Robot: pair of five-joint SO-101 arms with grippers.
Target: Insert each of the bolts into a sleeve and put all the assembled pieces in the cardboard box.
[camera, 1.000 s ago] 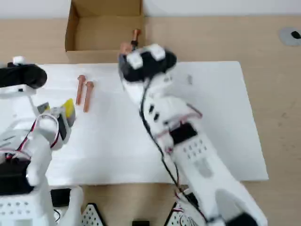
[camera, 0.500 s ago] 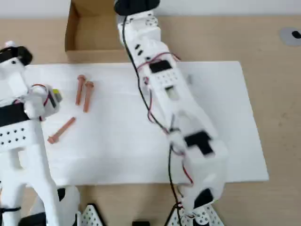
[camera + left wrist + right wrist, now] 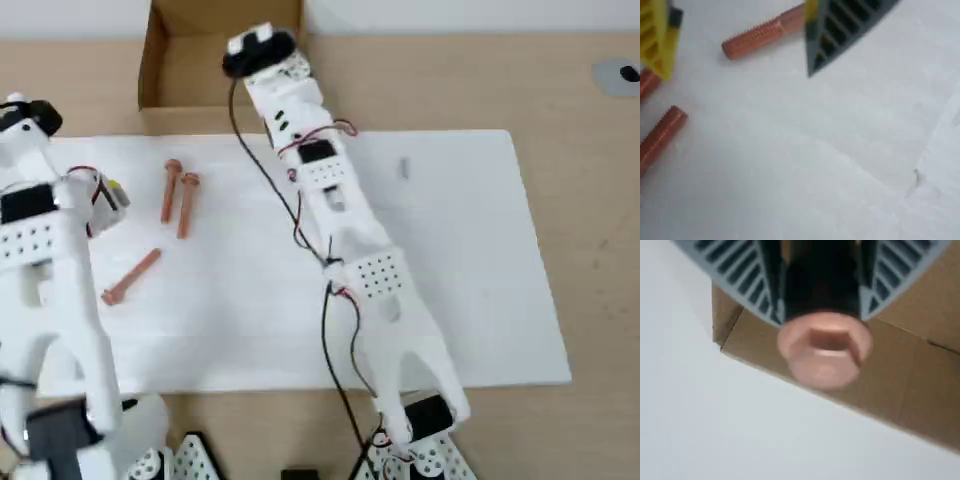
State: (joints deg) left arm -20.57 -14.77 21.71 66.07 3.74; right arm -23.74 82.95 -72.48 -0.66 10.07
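Copper-coloured, the bolt head (image 3: pixel 824 355) of an assembled piece is clamped, with what is judged its black sleeve (image 3: pixel 820 285), in the right gripper (image 3: pixel 822 300) over the cardboard box (image 3: pixel 920 390), close to its wall. The piece is best carried well inside that wall and lowered before release. Three loose bolts (image 3: pixel 172 190) lie just outside the box, and the left gripper (image 3: pixel 735 70) is spread apart over them.

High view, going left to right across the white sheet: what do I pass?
The left arm → lone bolt → pair of bolts → right arm, stretched toward the cardboard box.
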